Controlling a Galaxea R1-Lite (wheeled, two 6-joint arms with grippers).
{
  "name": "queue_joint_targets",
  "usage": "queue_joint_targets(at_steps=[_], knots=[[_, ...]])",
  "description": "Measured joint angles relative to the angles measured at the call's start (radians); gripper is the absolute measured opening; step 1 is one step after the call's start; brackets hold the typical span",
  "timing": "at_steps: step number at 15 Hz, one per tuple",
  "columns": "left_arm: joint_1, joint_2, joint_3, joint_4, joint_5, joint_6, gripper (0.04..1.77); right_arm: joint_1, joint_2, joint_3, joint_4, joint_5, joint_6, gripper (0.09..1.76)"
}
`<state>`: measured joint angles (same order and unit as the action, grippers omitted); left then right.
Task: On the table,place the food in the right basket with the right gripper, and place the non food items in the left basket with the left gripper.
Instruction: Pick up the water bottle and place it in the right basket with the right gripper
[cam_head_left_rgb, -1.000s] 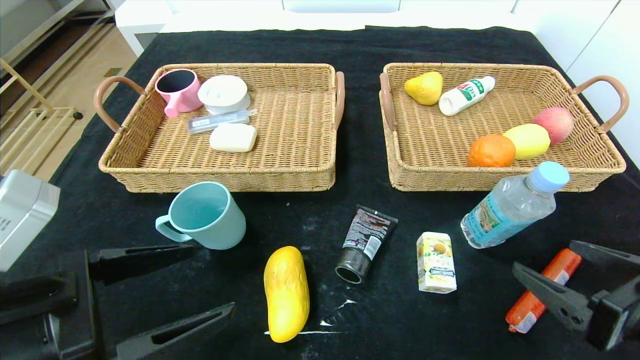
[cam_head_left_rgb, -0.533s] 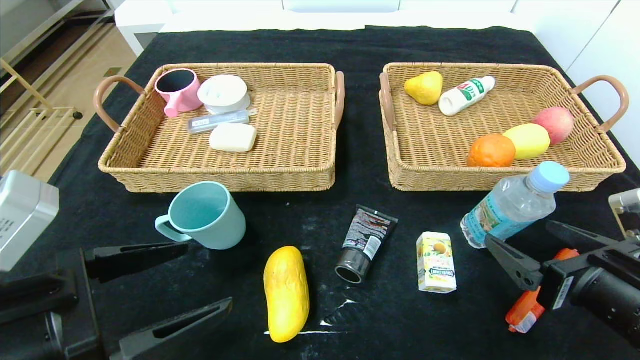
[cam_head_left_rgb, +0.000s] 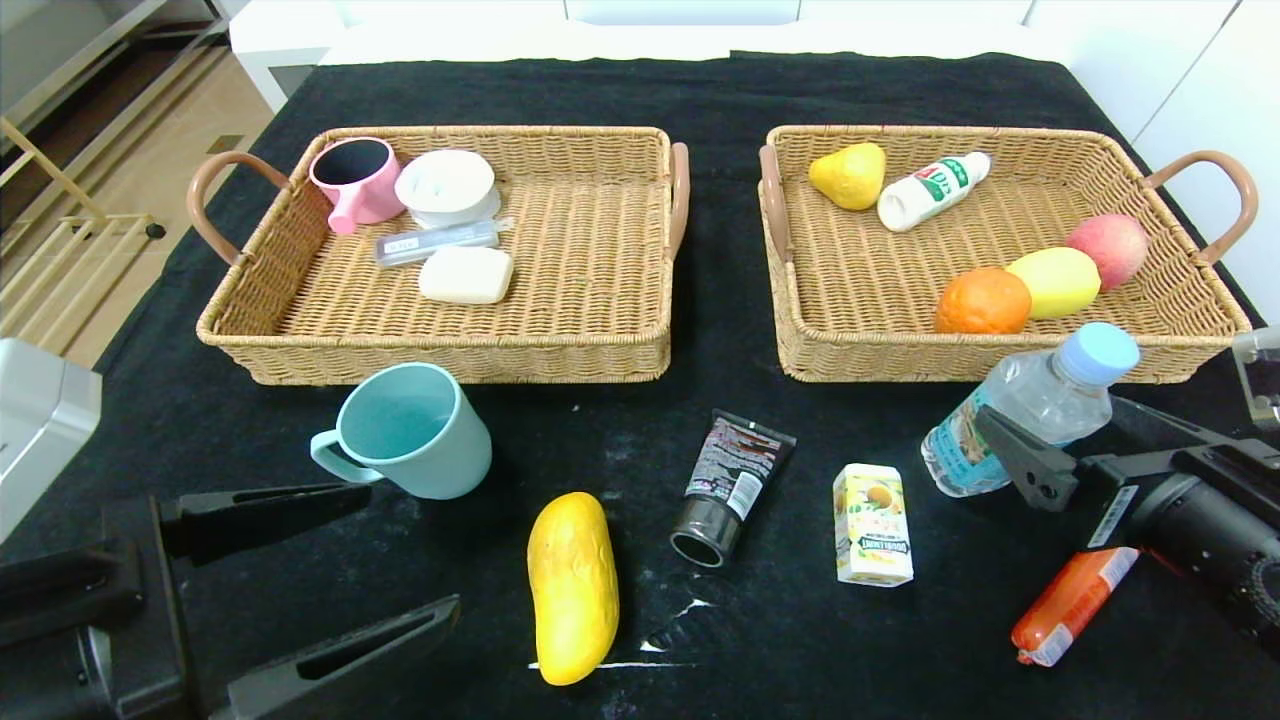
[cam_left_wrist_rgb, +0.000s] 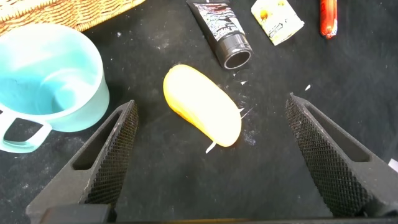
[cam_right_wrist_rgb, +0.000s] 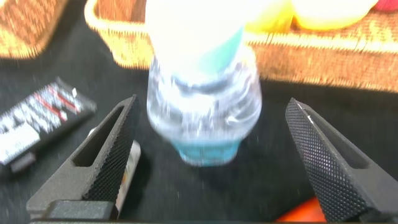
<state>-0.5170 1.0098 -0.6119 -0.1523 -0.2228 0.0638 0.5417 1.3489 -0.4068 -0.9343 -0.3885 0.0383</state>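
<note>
On the black table lie a water bottle (cam_head_left_rgb: 1030, 410), an orange sausage (cam_head_left_rgb: 1075, 605), a juice box (cam_head_left_rgb: 872, 523), a black tube (cam_head_left_rgb: 730, 485), a yellow mango (cam_head_left_rgb: 572, 585) and a teal mug (cam_head_left_rgb: 410, 430). My right gripper (cam_head_left_rgb: 1052, 412) is open at the bottle's lower part, and the sausage lies behind and below it. In the right wrist view the bottle (cam_right_wrist_rgb: 202, 99) lies just ahead of the open gripper (cam_right_wrist_rgb: 211, 104), between the lines of its two fingers. My left gripper (cam_head_left_rgb: 410, 550) is open and empty at the front left, with the mango (cam_left_wrist_rgb: 202, 112) ahead of it.
The left basket (cam_head_left_rgb: 600, 340) holds a pink cup, a white lid, a clear case and a soap bar. The right basket (cam_head_left_rgb: 830, 350) holds a pear, a small white bottle, an orange, a lemon and an apple. The bottle's cap is close to the right basket's front wall.
My right gripper has moved from over the sausage forward to the water bottle, uncovering the sausage. The left gripper has barely moved.
</note>
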Motion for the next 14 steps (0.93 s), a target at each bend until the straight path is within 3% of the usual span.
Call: queue_joint_targets(at_steps=[5,11,14], knots=[[-0.001,0.000,0.002,0.001,-0.001,0.000,1.72,-0.005,0.067,0.002,-0.111,-0.014,0.002,1.71],[-0.003,0.000,0.004,0.001,0.000,0.000,1.72,-0.011,0.094,-0.023,-0.115,-0.017,-0.005,1.71],[-0.003,0.000,0.005,0.000,0.000,0.000,1.72,-0.012,0.097,-0.029,-0.114,-0.013,-0.005,1.18]])
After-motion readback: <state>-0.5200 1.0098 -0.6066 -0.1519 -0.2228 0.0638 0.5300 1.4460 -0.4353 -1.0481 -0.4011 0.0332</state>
